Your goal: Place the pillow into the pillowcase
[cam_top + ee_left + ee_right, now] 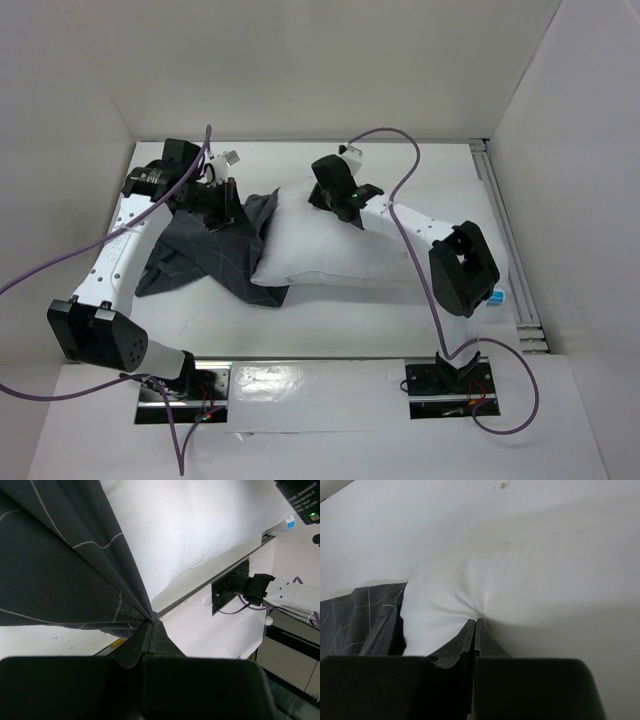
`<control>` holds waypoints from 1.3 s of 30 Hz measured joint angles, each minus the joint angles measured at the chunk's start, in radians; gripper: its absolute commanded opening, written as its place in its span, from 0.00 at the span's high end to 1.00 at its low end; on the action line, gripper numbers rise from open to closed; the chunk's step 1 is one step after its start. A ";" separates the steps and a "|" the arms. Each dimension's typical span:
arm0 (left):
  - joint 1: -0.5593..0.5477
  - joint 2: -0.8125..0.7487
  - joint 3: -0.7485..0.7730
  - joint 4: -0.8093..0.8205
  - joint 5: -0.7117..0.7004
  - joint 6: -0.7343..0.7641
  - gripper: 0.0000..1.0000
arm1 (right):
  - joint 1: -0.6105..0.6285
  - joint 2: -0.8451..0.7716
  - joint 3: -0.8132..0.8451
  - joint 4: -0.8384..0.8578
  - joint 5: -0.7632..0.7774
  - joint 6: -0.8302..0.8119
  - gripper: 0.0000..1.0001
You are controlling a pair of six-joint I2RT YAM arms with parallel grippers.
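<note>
The white pillow (335,245) lies across the middle of the table, its left end overlapping the dark checked pillowcase (205,255), which is bunched to its left. My left gripper (222,205) is shut on a fold of the pillowcase (60,565), lifting its upper edge by the pillow's (190,525) left end. In the left wrist view the cloth gathers to a point between the closed fingertips (153,624). My right gripper (340,197) is shut on a pinch of the pillow's (485,585) far edge, the fabric puckering at the gripper (477,620). The pillowcase (360,615) shows at the left of that view.
White walls enclose the table on the left, back and right. A metal rail (505,240) runs along the right side. Purple cables (415,190) loop over both arms. The arm bases (445,385) stand at the near edge, and a small blue tag (497,296) shows by the right arm's elbow.
</note>
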 measured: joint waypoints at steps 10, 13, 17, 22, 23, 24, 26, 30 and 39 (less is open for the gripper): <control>-0.014 0.007 0.003 0.021 0.068 -0.006 0.28 | 0.063 -0.103 -0.165 0.087 0.065 0.033 1.00; -0.043 0.047 0.033 -0.004 0.040 -0.003 0.25 | 0.072 -0.104 -0.178 0.100 0.076 0.035 1.00; -0.060 0.137 0.130 -0.011 -0.067 -0.015 0.34 | 0.073 -0.106 -0.188 0.113 0.079 0.037 1.00; -0.059 0.261 0.256 0.003 -0.227 -0.042 0.34 | 0.073 -0.111 -0.192 0.117 0.082 0.037 1.00; -0.059 0.293 0.283 0.006 -0.255 -0.051 0.34 | 0.073 -0.113 -0.193 0.117 0.082 0.037 1.00; -0.059 0.331 0.314 0.008 -0.276 -0.056 0.34 | 0.074 -0.115 -0.195 0.117 0.082 0.037 1.00; -0.060 0.399 0.362 0.020 -0.307 -0.061 0.33 | 0.074 -0.117 -0.196 0.117 0.083 0.037 1.00; -0.063 0.504 0.409 0.031 -0.328 -0.079 0.31 | 0.075 -0.118 -0.197 0.117 0.082 0.037 1.00; -0.083 0.629 0.494 0.047 -0.372 -0.105 0.41 | 0.076 -0.119 -0.197 0.117 0.085 0.036 1.00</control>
